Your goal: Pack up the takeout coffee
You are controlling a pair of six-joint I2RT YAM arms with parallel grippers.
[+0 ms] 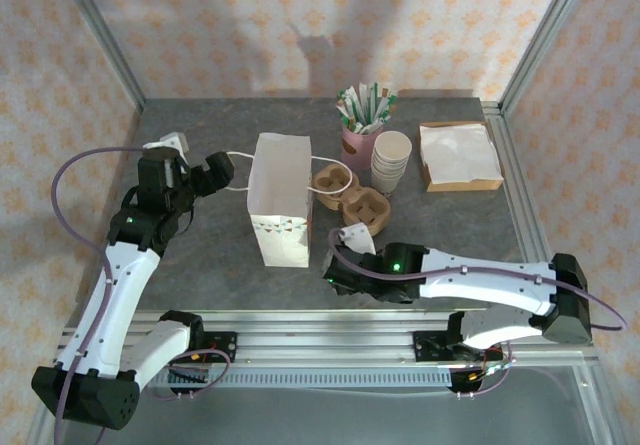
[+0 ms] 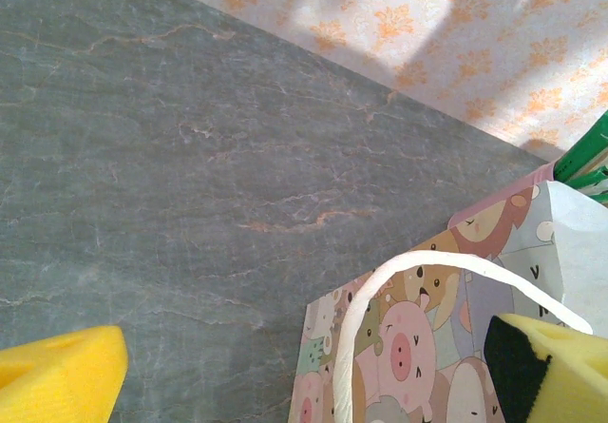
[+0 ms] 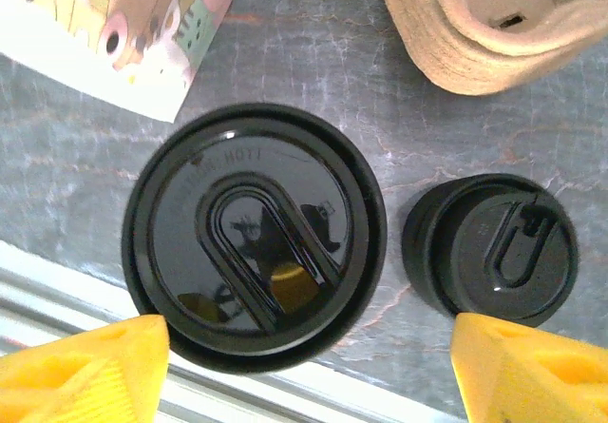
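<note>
Table (image 1: 200, 265): grey, stone-patterned top, with aluminium rails along the lower edge of the overhead frame.

Standing directly on it:
- Centre of frame: one white paper bag (image 1: 280, 205), upright, mouth open, white cord handles. The wrist views show a cartoon-animal print on its side.
- Just right of the bag: one pulp cup carrier (image 1: 363, 208), brown, with two joined wells.
- Upper centre-right: a pink holder (image 1: 358, 145) filled with green-and-white sticks, with a stack of cream paper cups (image 1: 391, 161) just beside it.
- Further right: a shallow cardboard tray (image 1: 432, 180) of white napkins.
- Right wrist view: the takeout coffee (image 3: 255, 238), black lid up, centre-left. A black lid piece (image 3: 491, 249) sits to its right, near but apart.
</note>
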